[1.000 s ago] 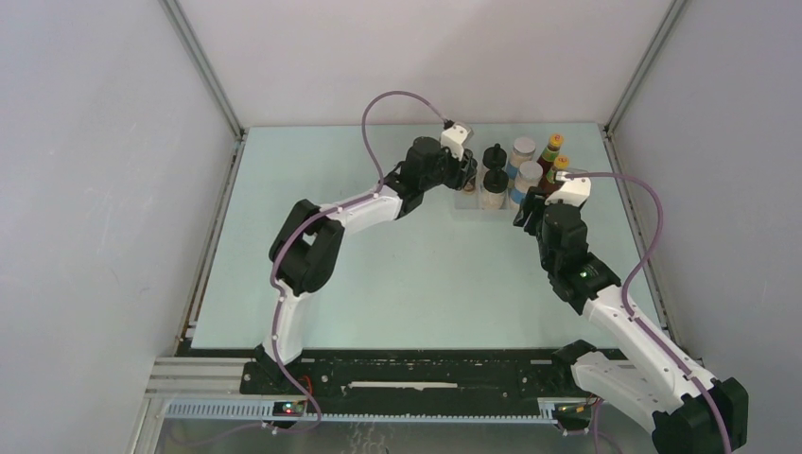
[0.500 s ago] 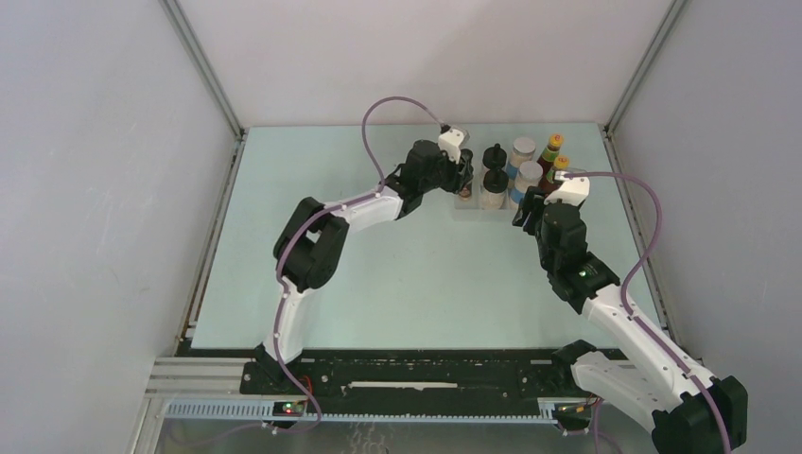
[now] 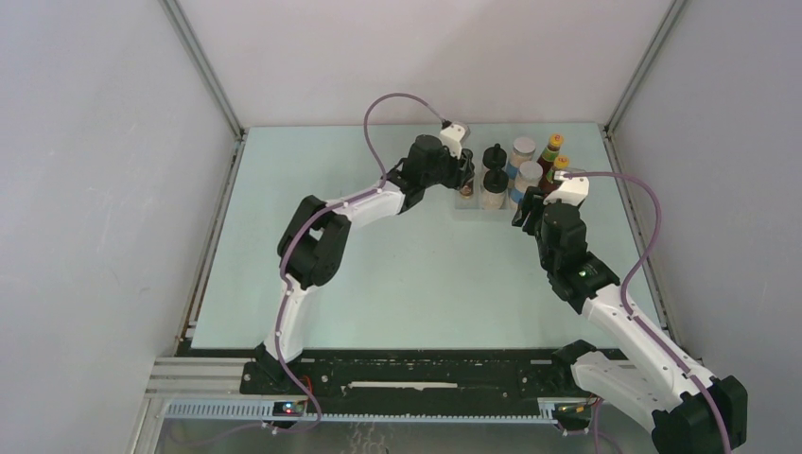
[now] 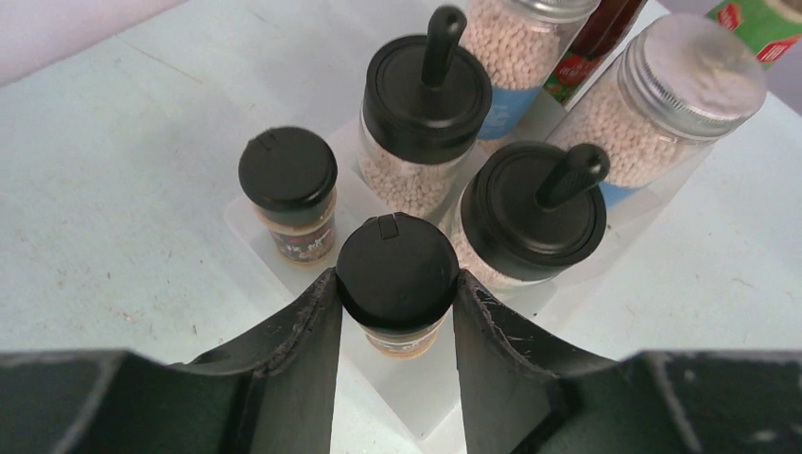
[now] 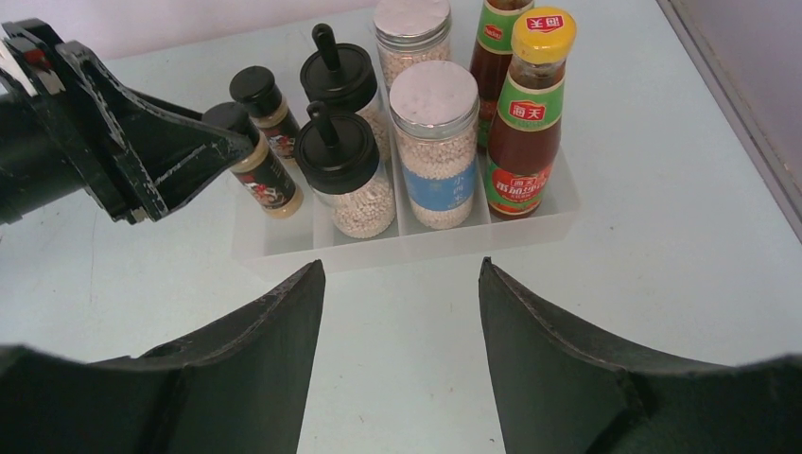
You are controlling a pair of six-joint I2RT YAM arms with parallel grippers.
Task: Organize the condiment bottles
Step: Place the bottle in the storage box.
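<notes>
The left claw (image 4: 395, 281) is clamped on the black lid of a tiny dark jar (image 4: 397, 257), one finger on each side. The jar sits slightly tilted in the near compartment of the clear tray (image 5: 444, 248), at the end toward the left arm (image 3: 357, 205); whether its base touches the tray floor cannot be told; its dark label carries red and white print too small to read. The second tiny jar (image 5: 262, 102) stands upright just behind it, its label equally unreadable. Next along stand two black-lidded jars (image 5: 340, 165) of pale grains, each lid topped by a black knob, no label showing; then two grey-lidded jars (image 5: 433, 142), their blue labels bearing pale Chinese writing too fine to make out; last, two red sauce bottles (image 5: 523, 123) with yellow caps and green neck bands, whose red mark in white characters seems to read 海天 and is repeated on the cap. The right claw (image 5: 397, 284) hangs open with a wide gap, holding nothing, over the pale surface (image 5: 662, 236), near the tray's front wall but apart from it; seen from there, the left claw's black fingers hide part of the held jar; a purple cable (image 3: 402, 96) loops above the left arm.
</notes>
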